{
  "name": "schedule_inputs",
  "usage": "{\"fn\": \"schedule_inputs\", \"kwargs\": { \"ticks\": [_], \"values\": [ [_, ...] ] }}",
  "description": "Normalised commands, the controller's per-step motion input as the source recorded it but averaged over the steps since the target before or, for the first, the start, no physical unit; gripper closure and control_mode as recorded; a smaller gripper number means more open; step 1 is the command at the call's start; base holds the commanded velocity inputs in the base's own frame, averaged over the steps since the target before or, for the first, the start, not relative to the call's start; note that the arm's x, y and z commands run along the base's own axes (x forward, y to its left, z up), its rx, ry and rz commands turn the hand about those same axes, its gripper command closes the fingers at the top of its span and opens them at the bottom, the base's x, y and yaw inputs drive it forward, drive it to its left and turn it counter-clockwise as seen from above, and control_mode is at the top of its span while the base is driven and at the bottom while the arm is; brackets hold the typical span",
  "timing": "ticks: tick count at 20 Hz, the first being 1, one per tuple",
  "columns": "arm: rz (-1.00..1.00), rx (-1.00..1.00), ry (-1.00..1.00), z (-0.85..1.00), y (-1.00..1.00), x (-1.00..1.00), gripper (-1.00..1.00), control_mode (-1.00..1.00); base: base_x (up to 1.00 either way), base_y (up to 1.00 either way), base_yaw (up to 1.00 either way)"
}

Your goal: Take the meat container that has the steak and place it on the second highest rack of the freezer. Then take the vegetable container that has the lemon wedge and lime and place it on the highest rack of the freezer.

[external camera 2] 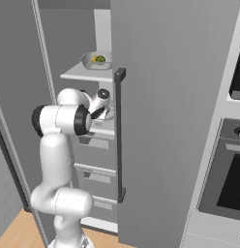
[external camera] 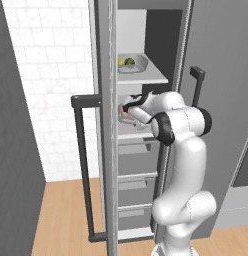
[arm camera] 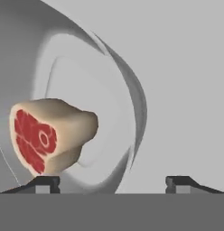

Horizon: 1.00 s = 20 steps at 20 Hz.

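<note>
From where I stood, the freezer (external camera: 146, 125) had its door swung wide to the left, long dark handle (external camera: 82, 165) toward me. Up on the highest rack (external camera: 151, 77) sat the vegetable container (external camera: 132, 63) with the lemon wedge (external camera: 120, 61) and the lime (external camera: 129, 61) in it. Below that, the white arm reached into the opening at the level of the second highest rack (external camera 2: 105, 131), and the meat container (arm camera: 109, 113) lay there just ahead of the end effector (arm camera: 113, 182). In the hand view the steak (arm camera: 48, 140) rested inside the bowl, red face turned toward the camera, and the two dark fingertips (arm camera: 44, 182) stood wide apart with nothing between them; the container looked let go.

The risks, as I judged them, lay in the way out. The bowl's rim sat very close to the fingertips, so a careless pull-back could have hooked it and dragged it toward the shelf edge, or tipped the steak out. The wrist and elbow were tucked tight between the open door and the cabinet wall on the right, and a wide swing there could have knocked either. Lifting too soon could also have struck the rack above and jolted the vegetable container.
</note>
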Motion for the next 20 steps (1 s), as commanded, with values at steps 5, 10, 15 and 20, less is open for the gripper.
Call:
{"fn": "schedule_inputs", "kwargs": {
  "ticks": [5,10,15,20],
  "values": [
    [0.14,-0.03,-0.33,-0.05,-0.09,-1.00,-1.00,-1.00,0.00,0.00,0.00],
    [0.22,-0.27,-0.31,0.16,-0.27,-1.00,-1.00,-1.00,0.00,0.00,0.00],
    [0.42,-0.28,-0.03,0.62,-0.51,-1.00,-1.00,-1.00,0.00,0.00,0.00],
    [0.53,-0.45,0.00,0.76,-0.50,-1.00,-1.00,-1.00,0.00,0.00,0.00]
  ]
}}
